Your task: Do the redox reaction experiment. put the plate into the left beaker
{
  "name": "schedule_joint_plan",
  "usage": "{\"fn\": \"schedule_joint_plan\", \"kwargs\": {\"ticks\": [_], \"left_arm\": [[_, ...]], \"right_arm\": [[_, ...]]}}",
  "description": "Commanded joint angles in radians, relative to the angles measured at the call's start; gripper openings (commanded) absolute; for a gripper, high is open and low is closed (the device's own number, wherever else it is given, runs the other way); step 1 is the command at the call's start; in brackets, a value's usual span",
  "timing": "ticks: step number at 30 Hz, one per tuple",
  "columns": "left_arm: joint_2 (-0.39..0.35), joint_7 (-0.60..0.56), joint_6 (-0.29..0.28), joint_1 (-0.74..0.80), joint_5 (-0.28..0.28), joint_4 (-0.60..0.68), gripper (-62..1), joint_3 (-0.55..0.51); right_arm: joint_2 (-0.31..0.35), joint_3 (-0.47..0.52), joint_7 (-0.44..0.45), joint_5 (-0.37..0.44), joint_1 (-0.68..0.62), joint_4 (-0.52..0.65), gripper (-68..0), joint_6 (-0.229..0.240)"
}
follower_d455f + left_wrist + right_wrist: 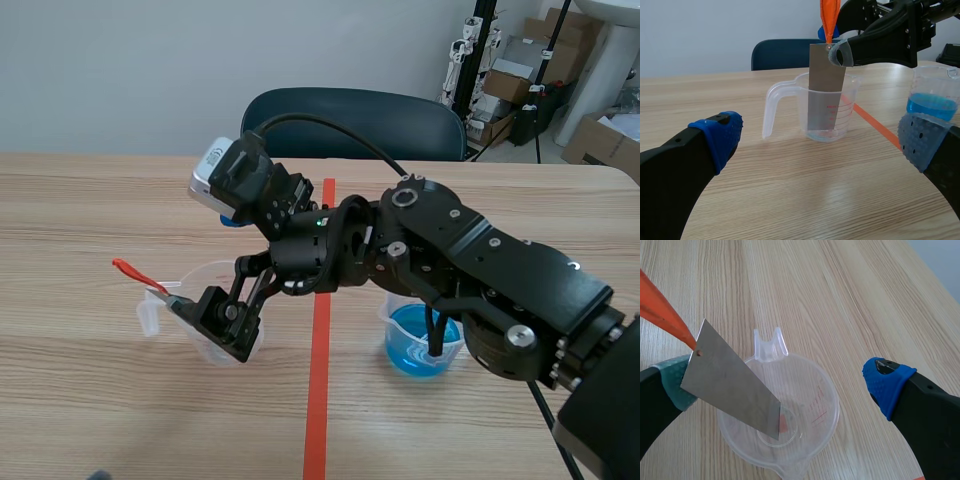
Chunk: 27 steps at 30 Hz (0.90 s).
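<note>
The left gripper (pixel 822 135) is nearest, fingers wide apart, holding nothing; the right gripper (pixel 780 380) is spread open too, one pad just touching the plate (pixel 730 390), likely to steady it; the plate leans inside the left beaker (pixel 200 270), left of centre in the scene view, its low end on the bottom; the beaker's red marks are too small to read.
</note>
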Motion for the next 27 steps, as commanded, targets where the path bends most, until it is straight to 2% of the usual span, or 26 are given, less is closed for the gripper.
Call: {"fn": "schedule_joint_plan", "kwargs": {"ticks": [1, 27], "left_arm": [[0.0, -0.016, 0.001, 0.0, -0.01, 0.009, 1.4, -0.001], [0.0, -0.016, 0.001, 0.0, -0.01, 0.009, 1.4, -0.001]], "right_arm": [[0.003, 0.006, 0.013, 0.008, 0.014, 0.019, 0.4, 0.0], [0.003, 0.006, 0.023, 0.008, 0.013, 0.019, 0.4, 0.0]]}}
